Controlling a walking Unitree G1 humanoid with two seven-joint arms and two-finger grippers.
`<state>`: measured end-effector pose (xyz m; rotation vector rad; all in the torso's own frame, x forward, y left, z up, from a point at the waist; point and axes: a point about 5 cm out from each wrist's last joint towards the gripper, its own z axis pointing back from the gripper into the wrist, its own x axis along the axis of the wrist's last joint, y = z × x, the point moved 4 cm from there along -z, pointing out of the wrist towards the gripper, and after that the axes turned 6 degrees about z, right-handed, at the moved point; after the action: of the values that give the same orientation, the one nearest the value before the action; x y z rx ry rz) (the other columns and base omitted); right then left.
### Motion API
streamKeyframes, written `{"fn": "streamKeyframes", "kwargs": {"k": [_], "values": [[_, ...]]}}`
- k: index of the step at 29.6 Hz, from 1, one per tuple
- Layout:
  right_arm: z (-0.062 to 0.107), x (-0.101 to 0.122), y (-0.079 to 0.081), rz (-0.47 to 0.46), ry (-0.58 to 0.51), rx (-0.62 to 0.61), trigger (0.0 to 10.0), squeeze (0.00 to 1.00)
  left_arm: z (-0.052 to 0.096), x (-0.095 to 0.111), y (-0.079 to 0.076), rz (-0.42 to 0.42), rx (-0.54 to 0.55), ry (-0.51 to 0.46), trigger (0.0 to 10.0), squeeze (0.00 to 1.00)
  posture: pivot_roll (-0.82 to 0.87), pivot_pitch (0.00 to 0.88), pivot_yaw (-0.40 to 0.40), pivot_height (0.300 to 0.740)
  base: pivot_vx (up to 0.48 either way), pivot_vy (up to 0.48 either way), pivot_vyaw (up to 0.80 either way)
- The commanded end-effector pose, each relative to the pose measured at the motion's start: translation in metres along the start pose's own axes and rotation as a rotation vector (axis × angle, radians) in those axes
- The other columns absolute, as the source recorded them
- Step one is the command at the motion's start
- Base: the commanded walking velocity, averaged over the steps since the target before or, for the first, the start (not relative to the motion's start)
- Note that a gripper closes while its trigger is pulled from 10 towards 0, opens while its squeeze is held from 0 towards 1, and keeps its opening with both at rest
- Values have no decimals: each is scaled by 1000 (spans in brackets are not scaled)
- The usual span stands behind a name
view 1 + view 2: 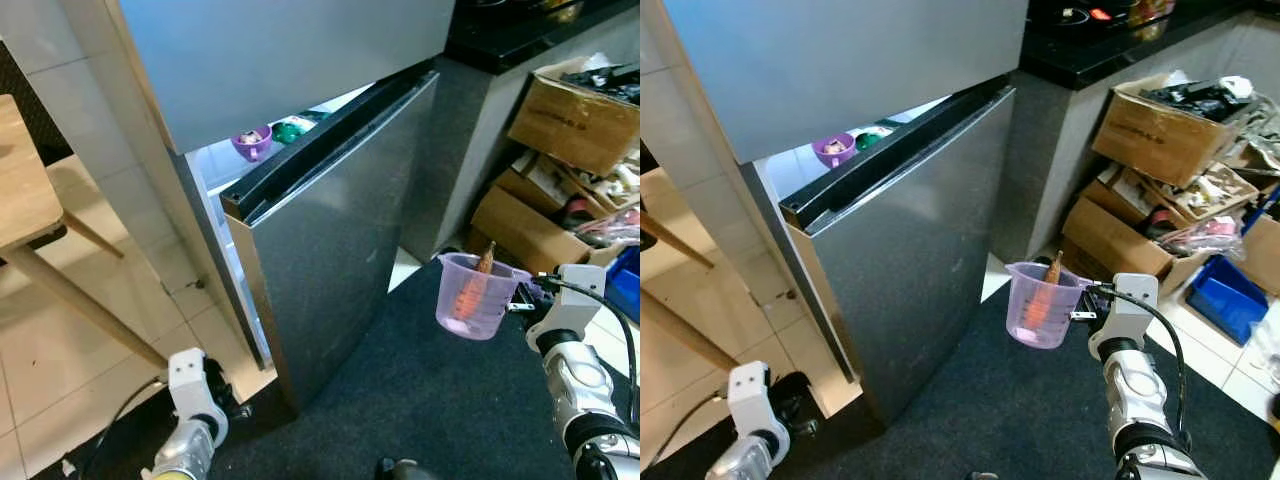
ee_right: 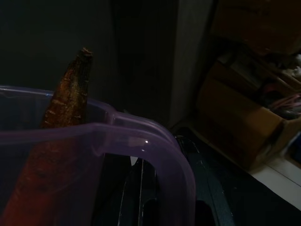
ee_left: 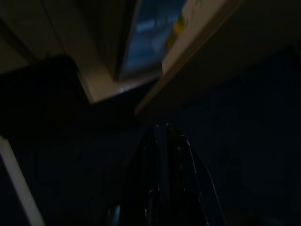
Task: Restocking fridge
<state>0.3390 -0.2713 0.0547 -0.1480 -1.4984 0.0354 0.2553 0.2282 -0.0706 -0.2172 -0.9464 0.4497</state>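
While the fridge door (image 1: 340,230) stands only partly open, I hold the cup (image 1: 474,295) out in front of it in my right gripper (image 1: 528,296), fingers closed on its handle. The cup is clear purple plastic, upright, with a carrot (image 1: 473,288) leaning inside, its tip poking above the rim. It hangs in the air to the right of the door's face, well apart from the lit shelf behind it.

On that shelf I can see a purple bowl (image 1: 252,141) and something green (image 1: 292,130) just beside it, so free room looks scarce near the front edge.

My judgement: the gap between door and cabinet is too narrow to pass the cup through cleanly. The door should swing wider first. My left gripper (image 1: 187,378) hangs low by the door's bottom corner, fingers together as far as the dark wrist view shows, and it is the free one for that.

Then I should carry the cup level, since the carrot stands tall and loose and could tip out on a tilt. I must clear the door's black top edge and set down beside the bowl, not on it.
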Motion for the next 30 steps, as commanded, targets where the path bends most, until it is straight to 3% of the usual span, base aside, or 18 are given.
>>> {"fn": "streamKeyframes", "kwargs": {"k": [1,4,5,7,10,14,16,19,23,30], "values": [[-1,3,-3,-3,-15,-7,10000,0,-1,24,9,28,27,-82,10000,0,9,75,1,740,0,0,0],[-1,4,-2,-1,-16,0,10000,0,-2,56,15,102,45,-194,10000,0,9,75,1,740,0,0,0],[-1,4,-2,-1,-16,0,10000,0,-2,56,15,102,45,-194,10000,0,9,75,1,740,0,0,0],[-1,5,-2,2,-19,5,10000,0,-3,89,14,212,4,-302,10000,0,7,76,-2,740,0,0,0],[-2,5,-2,3,-21,7,10000,0,-4,98,10,255,-35,-329,10000,0,7,76,-2,740,0,0,0],[-4,9,-2,4,-35,11,10000,0,-12,120,-36,350,-315,-351,10000,0,5,78,-2,740,0,0,0],[-4,11,-3,4,-41,12,10000,0,-15,118,-61,330,-431,-310,10000,0,4,78,-5,740,0,0,0],[-4,11,-3,4,-42,13,10000,0,-15,116,-72,315,-476,-289,10000,0,4,78,-5,740,0,0,0],[-6,17,-7,7,-64,9,10000,0,-17,103,-111,242,-640,-195,10000,0,-2,81,-5,740,0,0,0],[-8,33,-21,9,-120,-14,10000,0,-13,87,-137,206,-766,-107,10000,0,-7,84,-5,740,0,0,0]]}}
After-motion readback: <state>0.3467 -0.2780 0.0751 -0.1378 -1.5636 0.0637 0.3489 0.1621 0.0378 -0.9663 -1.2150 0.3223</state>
